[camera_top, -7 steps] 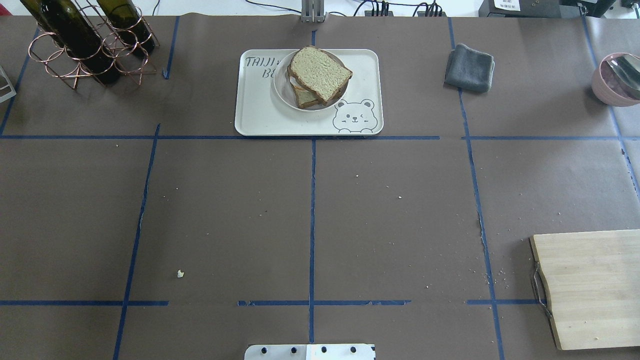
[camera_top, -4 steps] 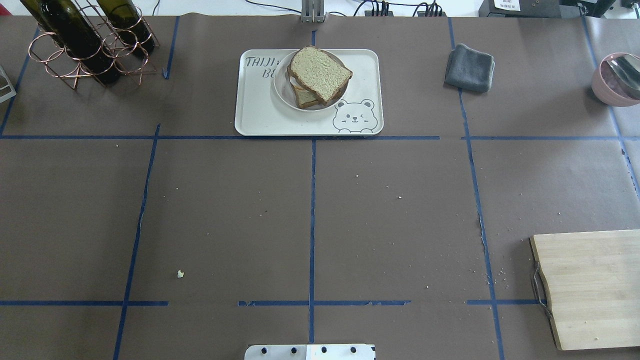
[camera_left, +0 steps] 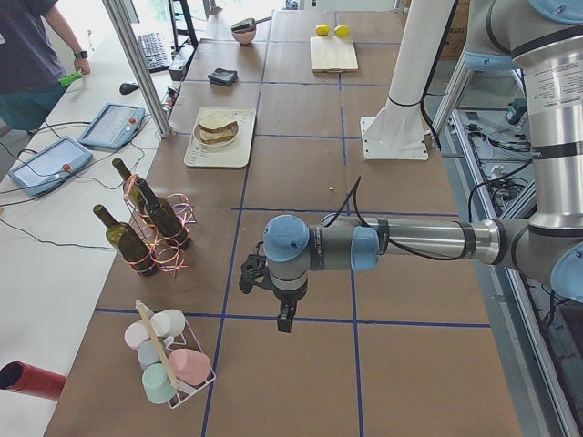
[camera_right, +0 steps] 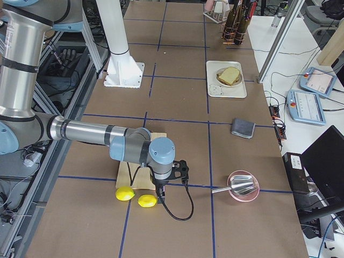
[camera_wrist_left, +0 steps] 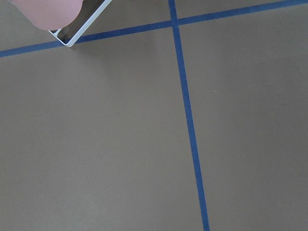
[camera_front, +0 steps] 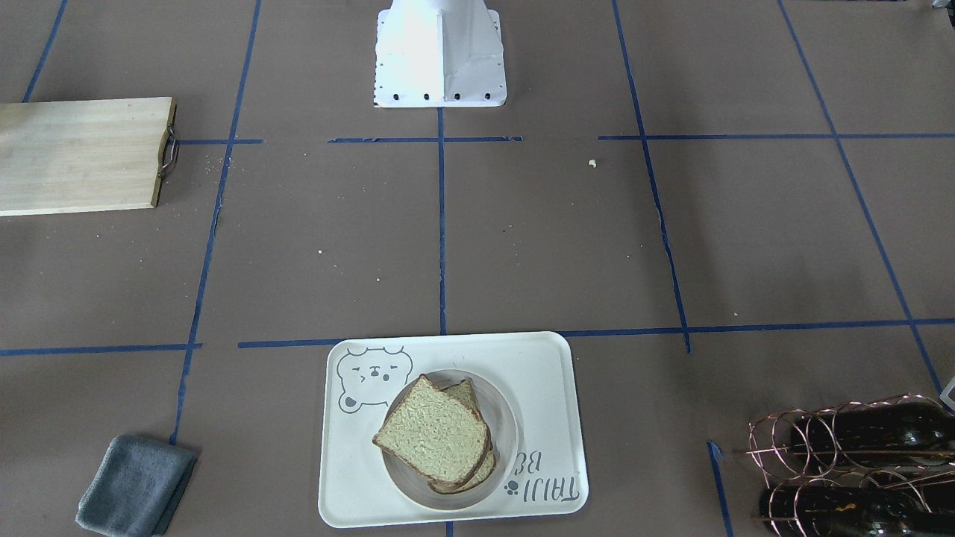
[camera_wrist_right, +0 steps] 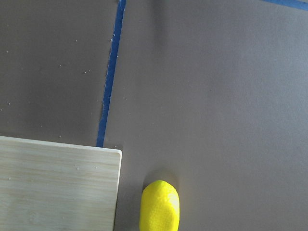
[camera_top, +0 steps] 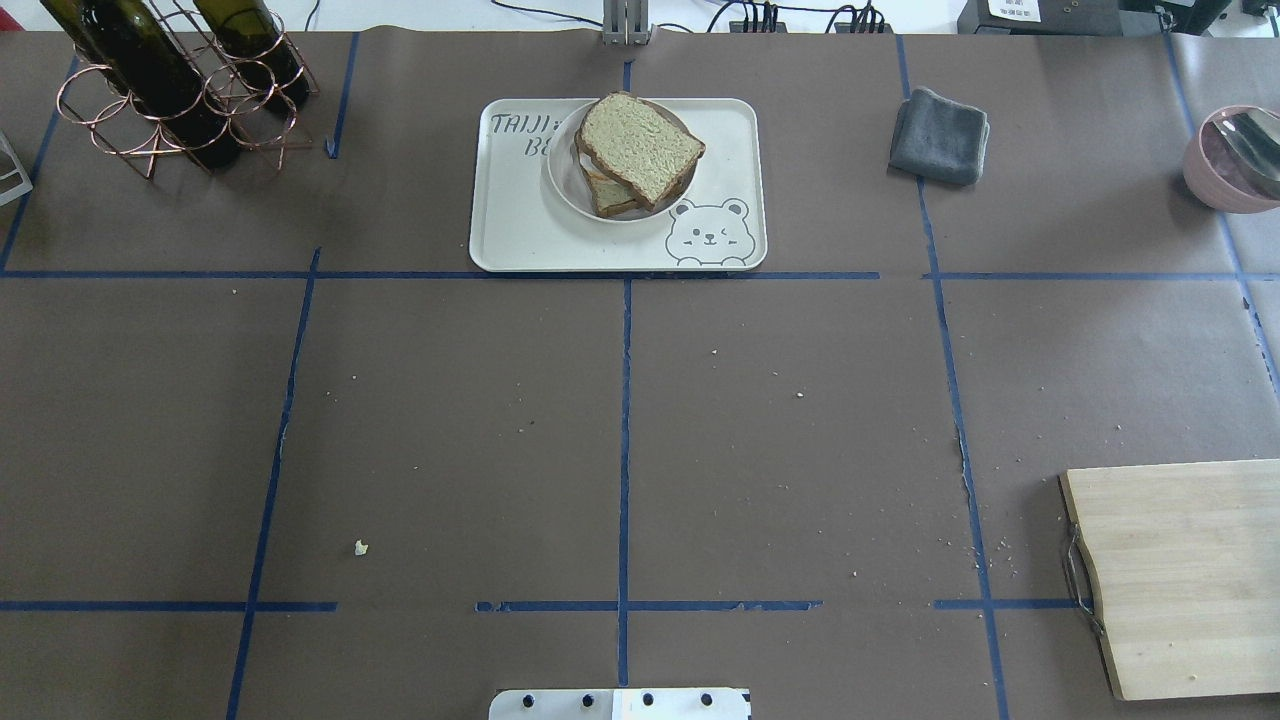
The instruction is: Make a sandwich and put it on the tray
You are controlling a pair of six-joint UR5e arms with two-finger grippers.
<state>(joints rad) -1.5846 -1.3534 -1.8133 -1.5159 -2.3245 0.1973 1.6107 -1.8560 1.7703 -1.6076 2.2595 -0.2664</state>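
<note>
The sandwich (camera_top: pixel 640 148) is two bread slices stacked askew on a small round white plate (camera_top: pixel 562 188). The plate sits on the cream tray (camera_top: pixel 520 235) with the bear drawing, at the table's far middle. The egg is hidden between the slices. Sandwich (camera_front: pixel 433 434) and tray (camera_front: pixel 541 373) also show in the front view. My left gripper (camera_left: pixel 285 319) hangs over bare table far to the robot's left. My right gripper (camera_right: pixel 161 198) hangs near the wooden board far to the right. Both show only in the side views, so I cannot tell whether they are open or shut.
A copper rack with wine bottles (camera_top: pixel 170 85) stands far left. A grey cloth (camera_top: pixel 940 135) and a pink bowl with a spoon (camera_top: pixel 1235 160) lie far right. The wooden board (camera_top: pixel 1190 575) is near right, with two lemons (camera_right: pixel 124 193) beside it. A rack of cups (camera_left: pixel 168 360) stands by the left arm.
</note>
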